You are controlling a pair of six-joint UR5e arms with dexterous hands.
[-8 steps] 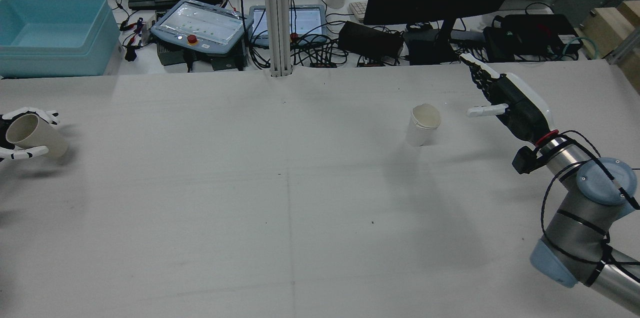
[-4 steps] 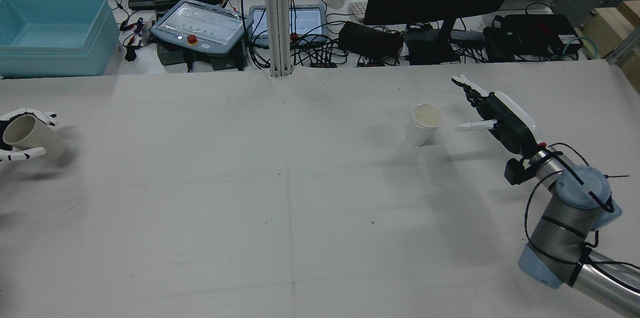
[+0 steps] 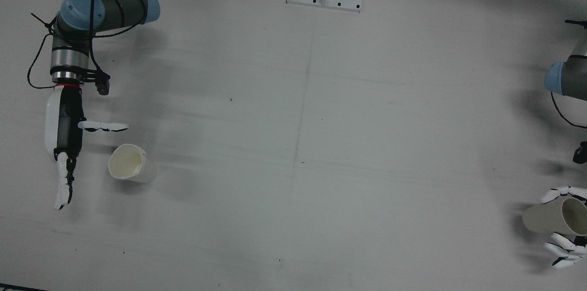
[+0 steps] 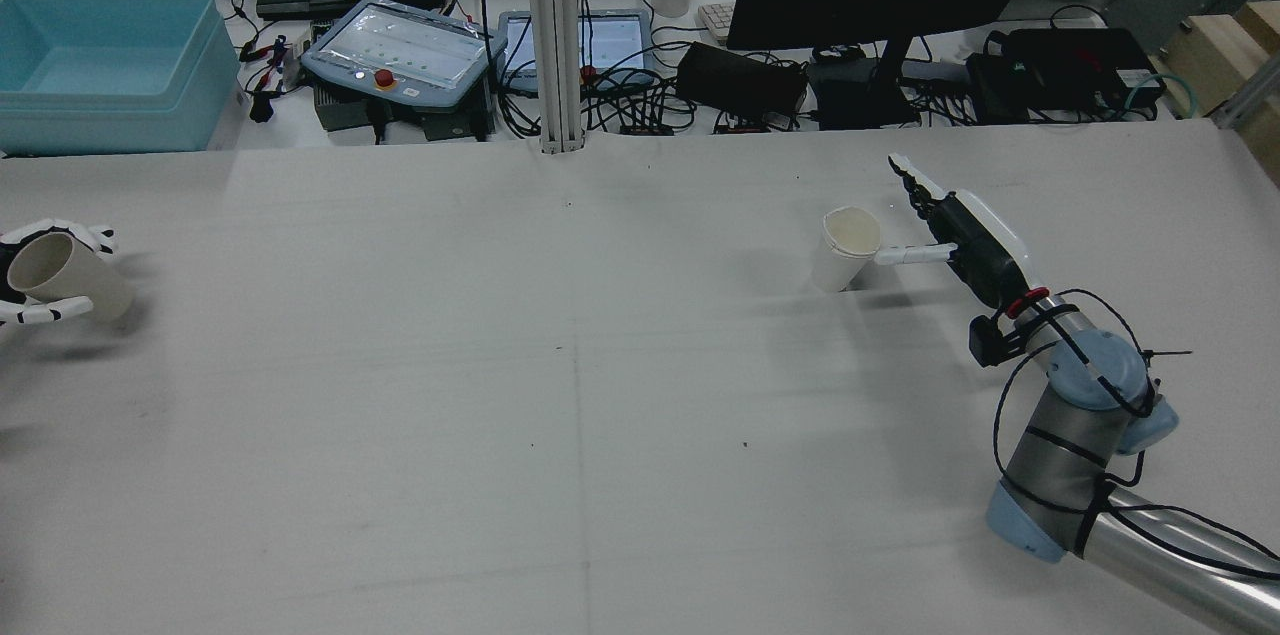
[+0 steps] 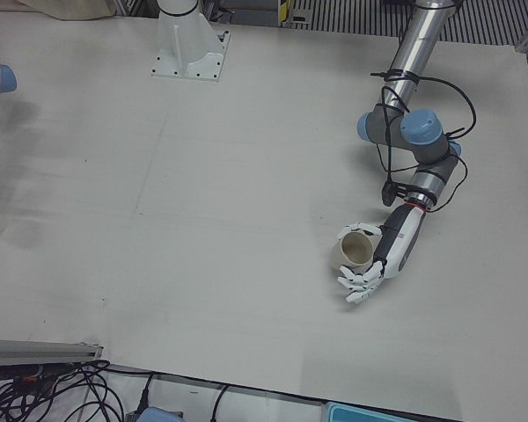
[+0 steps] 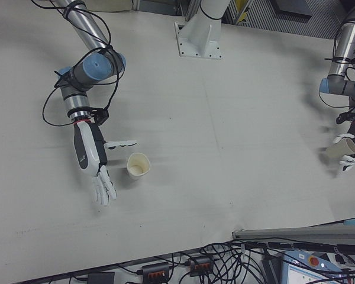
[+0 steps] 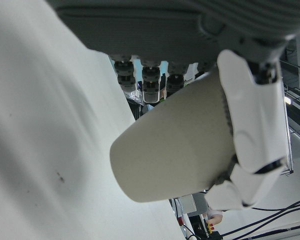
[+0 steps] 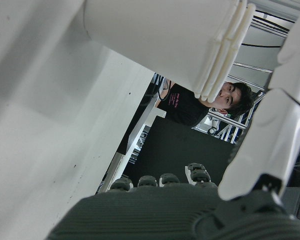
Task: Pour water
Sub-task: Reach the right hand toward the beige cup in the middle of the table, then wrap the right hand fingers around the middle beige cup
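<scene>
Two paper cups well apart, one on bare table, one held above it

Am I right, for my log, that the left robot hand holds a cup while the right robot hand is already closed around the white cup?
Not quite: the right robot hand is open beside the white cup, as the front view shows. The left robot hand does hold a cup.

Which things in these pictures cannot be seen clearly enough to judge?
- Water in the held paper cup: its mouth shows in the rear view, but too small and dim to tell.
- The left hand: cut by the edge in the front view.
- Contact between the right hand and the standing cup: the rear view leaves it uncertain; the front view shows a gap.
- Standing cup's contents: only a pale interior shows.
</scene>
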